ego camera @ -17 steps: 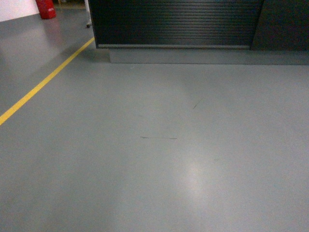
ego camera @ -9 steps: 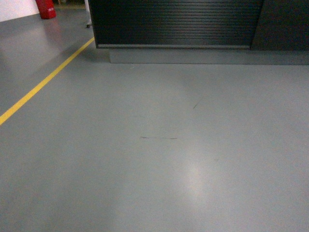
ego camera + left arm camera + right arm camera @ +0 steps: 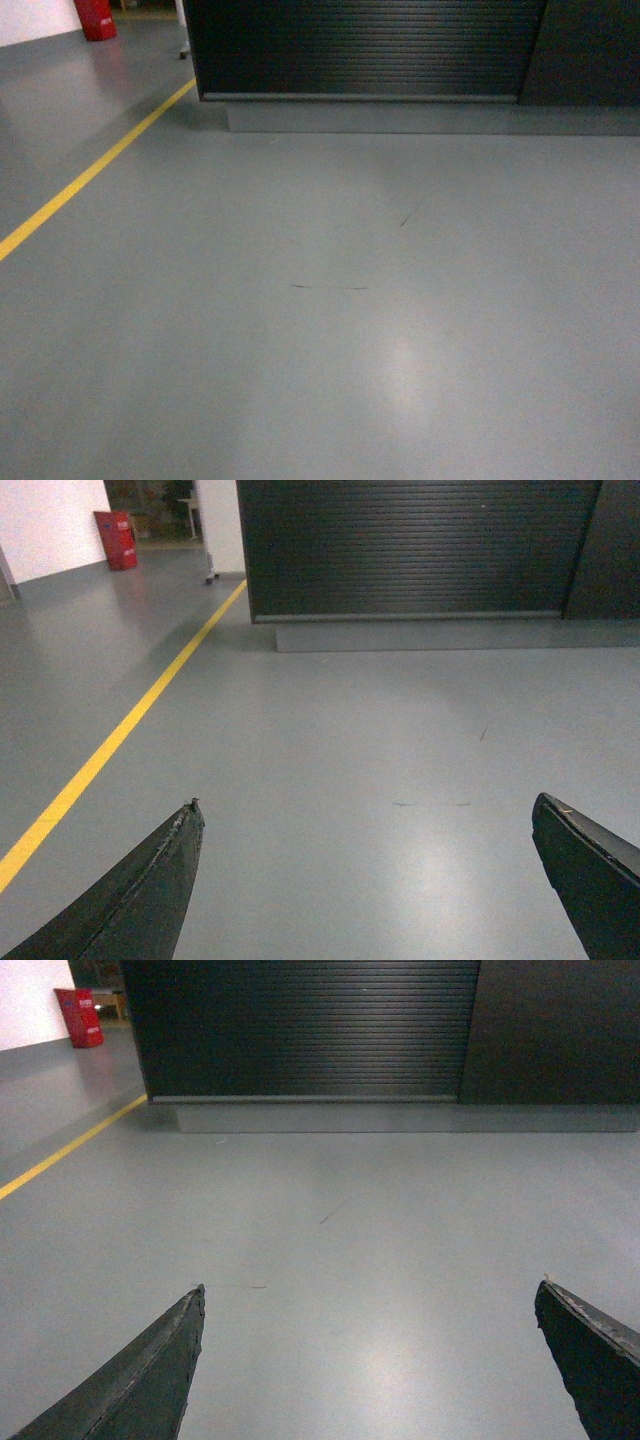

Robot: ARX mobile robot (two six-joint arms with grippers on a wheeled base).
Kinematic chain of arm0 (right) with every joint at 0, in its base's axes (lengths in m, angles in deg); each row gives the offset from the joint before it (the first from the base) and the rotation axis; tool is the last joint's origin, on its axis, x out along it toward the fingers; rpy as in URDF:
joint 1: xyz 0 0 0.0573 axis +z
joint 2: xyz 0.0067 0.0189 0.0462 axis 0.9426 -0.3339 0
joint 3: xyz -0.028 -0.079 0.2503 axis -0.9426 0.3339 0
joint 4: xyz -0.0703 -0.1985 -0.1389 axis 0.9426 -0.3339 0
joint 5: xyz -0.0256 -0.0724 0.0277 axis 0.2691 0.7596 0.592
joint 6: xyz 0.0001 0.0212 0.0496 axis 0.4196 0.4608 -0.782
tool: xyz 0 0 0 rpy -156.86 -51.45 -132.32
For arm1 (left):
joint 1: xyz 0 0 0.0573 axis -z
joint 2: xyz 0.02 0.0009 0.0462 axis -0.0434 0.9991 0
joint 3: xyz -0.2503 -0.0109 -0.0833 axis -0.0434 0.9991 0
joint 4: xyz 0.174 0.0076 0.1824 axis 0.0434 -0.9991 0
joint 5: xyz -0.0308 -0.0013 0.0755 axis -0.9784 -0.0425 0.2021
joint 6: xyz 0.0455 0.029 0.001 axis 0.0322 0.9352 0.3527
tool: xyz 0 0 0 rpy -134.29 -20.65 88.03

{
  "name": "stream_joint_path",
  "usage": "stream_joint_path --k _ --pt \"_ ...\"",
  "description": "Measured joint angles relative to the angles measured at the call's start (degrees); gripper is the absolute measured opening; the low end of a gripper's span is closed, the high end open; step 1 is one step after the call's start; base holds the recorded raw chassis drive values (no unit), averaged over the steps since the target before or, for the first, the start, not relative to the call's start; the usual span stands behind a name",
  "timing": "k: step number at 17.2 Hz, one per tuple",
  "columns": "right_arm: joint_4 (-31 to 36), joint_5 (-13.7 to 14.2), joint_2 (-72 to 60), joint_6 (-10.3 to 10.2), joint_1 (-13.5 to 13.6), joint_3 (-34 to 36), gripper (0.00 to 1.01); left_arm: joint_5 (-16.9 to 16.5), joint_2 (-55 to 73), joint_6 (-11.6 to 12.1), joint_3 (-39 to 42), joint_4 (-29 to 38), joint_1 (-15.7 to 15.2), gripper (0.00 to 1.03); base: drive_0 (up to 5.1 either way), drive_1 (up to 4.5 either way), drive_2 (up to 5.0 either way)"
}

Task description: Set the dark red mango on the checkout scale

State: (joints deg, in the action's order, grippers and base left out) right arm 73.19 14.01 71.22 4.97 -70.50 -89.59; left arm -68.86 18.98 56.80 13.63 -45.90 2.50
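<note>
Left pincer (image 3: 365, 825) and right pincer (image 3: 370, 1305) spread wide, empty, aimed at checkout worktop (image 3: 365, 45) across floor (image 3: 330, 320); no mango visible

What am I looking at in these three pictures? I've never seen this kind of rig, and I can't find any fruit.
This is a wheeled robot with two arms, each ending in a two-fingered gripper. One picture comes from a camera on its body looking forward and down; the other two come from cameras on each wrist. In the wrist views, the dark wedges at the bottom corners are the fingers of the left gripper and the right gripper, spread wide with only floor between them, so both hold nothing. Ahead stands the checkout, a black counter with a ribbed front. A yellow line crosses the grey floor, and a red object stands far left. No mango or scale is in view.
</note>
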Motion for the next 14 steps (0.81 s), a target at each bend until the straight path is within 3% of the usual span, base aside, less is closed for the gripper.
stream_joint_path --k 3,14 --pt "-0.07 -0.02 0.0 0.0 0.0 0.0 0.98 0.0 0.0 -0.02 0.0 -0.04 0.0 0.98 0.0 0.0 0.0" --pt "0.04 0.0 0.0 0.0 0.0 0.0 0.98 0.0 0.0 -0.02 0.0 -0.04 0.0 0.98 -0.1 4.21 -4.3"
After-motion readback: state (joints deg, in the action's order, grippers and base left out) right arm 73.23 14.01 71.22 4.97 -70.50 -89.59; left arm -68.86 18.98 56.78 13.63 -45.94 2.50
